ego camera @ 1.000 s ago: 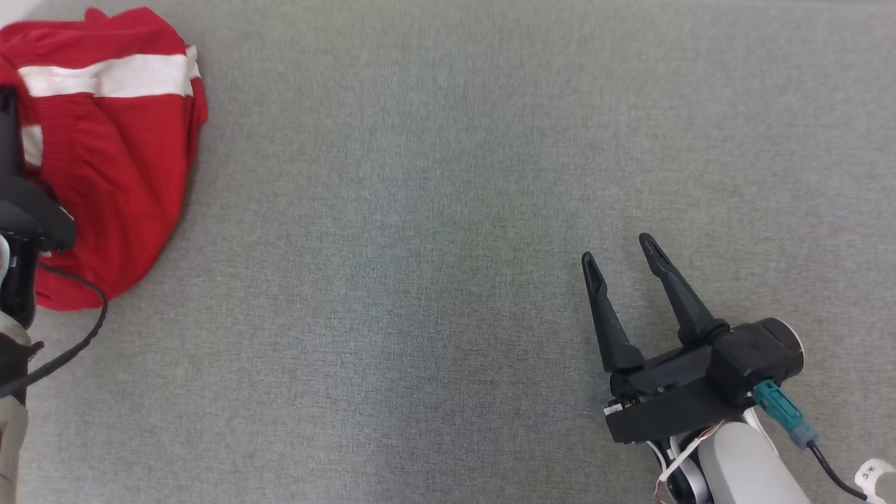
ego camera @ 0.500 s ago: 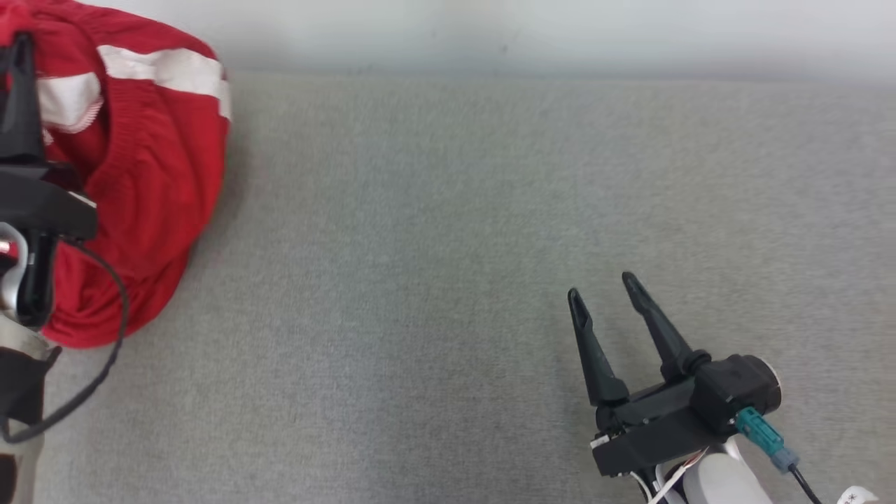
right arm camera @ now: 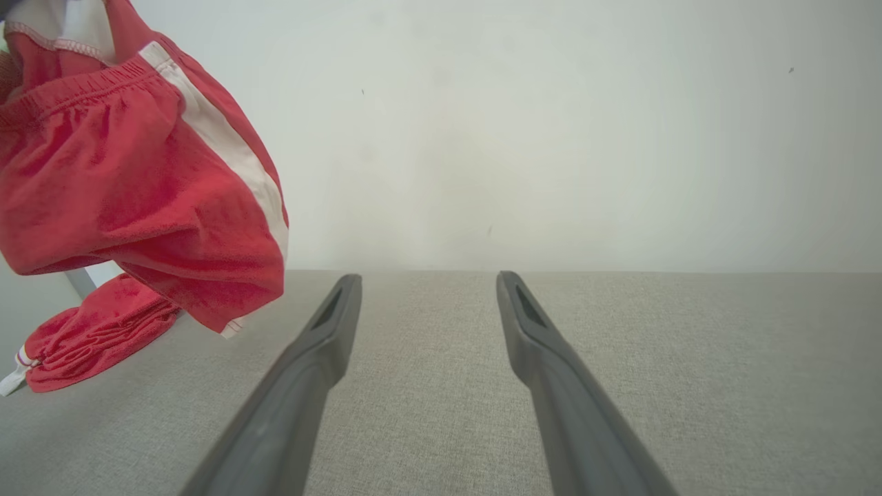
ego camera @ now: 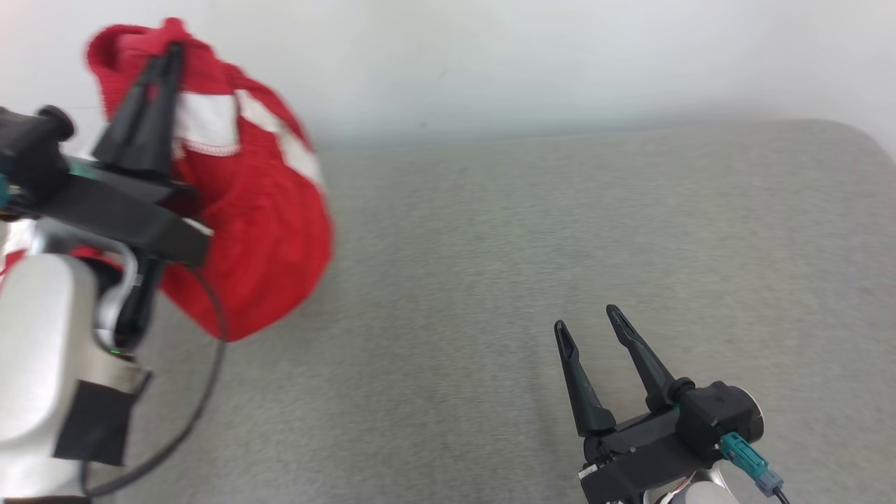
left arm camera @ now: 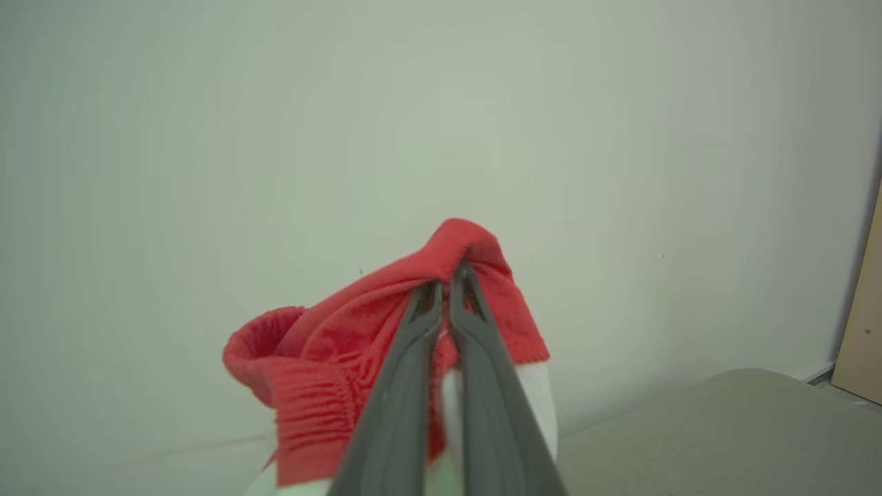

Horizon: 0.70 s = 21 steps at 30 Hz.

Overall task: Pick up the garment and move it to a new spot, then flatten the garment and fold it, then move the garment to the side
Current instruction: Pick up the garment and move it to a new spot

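The red garment (ego camera: 266, 231), white-striped and with a gathered band along one edge, hangs off the table at about 10 o'clock in your head view, pinched at its top by the left end effector (ego camera: 168, 59). In the left wrist view, that end effector (left arm camera: 448, 279) has its two dark fingers clenched together on a ridge of red knit, with a ribbed cuff drooping toward 8 o'clock. From the right wrist view, most of the cloth (right arm camera: 124, 200) swings clear of the surface at 10 o'clock, while a bunched red end (right arm camera: 89, 337) at 8 o'clock appears to rest on the table; you cannot tell for certain that it is joined to the rest. The right end effector (ego camera: 586, 318) sits at 5 o'clock in the head view, released, fingers spread wide and holding nothing, well apart from the cloth. You look to be in the first step, the lift and carry. The next move calls for taking the load toward the open middle and lowering it so it spreads rather than heaps, with the free end effector ready to catch a second edge. The table (ego camera: 490, 280) is covered in plain grey fabric, with a rounded corner at 2 o'clock. Behind it is a pale wall (ego camera: 560, 56), and a beige panel (left arm camera: 861, 310) shows at 3 o'clock in the left wrist view.
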{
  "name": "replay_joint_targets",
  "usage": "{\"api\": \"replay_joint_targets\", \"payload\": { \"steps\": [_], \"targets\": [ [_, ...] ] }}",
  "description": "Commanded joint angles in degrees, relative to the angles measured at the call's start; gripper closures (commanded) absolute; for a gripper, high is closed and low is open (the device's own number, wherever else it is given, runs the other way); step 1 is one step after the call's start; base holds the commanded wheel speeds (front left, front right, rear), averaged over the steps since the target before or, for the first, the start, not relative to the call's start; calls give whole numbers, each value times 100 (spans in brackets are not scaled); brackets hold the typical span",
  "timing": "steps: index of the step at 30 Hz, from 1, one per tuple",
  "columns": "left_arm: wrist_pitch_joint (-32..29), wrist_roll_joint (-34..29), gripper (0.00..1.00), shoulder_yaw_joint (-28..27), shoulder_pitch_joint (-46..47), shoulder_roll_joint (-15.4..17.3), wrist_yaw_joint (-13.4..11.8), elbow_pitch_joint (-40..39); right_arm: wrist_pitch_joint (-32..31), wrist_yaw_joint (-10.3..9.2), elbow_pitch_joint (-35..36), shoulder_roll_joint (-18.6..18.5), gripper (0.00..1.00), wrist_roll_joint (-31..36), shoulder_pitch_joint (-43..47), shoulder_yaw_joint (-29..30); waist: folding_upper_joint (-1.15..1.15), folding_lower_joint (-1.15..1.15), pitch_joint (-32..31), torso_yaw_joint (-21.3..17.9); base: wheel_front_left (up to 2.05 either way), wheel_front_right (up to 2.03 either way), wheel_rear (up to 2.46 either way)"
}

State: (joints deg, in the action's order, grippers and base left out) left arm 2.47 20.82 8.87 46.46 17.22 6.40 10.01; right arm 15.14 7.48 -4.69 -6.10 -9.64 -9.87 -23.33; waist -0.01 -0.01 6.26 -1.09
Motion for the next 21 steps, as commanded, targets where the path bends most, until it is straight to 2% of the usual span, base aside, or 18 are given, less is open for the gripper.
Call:
{"api": "replay_joint_targets", "payload": {
  "steps": [1,6,12,17,21],
  "targets": [
    [-45,59,100,74,-107,-108,-14,-141,13,2,2,-7,0,-31,75,-7,1,1,-251,-432,0,0,0],
    [-69,96,100,332,-173,-414,-48,-442,13,2,14,1,0,-44,36,-32,1,1,-256,-889,0,0,0],
    [24,-5,100,739,-170,-810,-111,-390,14,2,17,-8,0,-44,18,-41,1,1,-191,-1388,0,0,0],
    [178,-210,100,973,-336,-914,-220,-58,14,2,60,-14,0,-30,25,-26,1,1,-89,-1703,0,0,0],
    [397,-349,100,1115,-610,-962,-347,324,14,2,115,-31,0,-16,50,15,1,1,33,-1802,0,0,0]
  ]
}}
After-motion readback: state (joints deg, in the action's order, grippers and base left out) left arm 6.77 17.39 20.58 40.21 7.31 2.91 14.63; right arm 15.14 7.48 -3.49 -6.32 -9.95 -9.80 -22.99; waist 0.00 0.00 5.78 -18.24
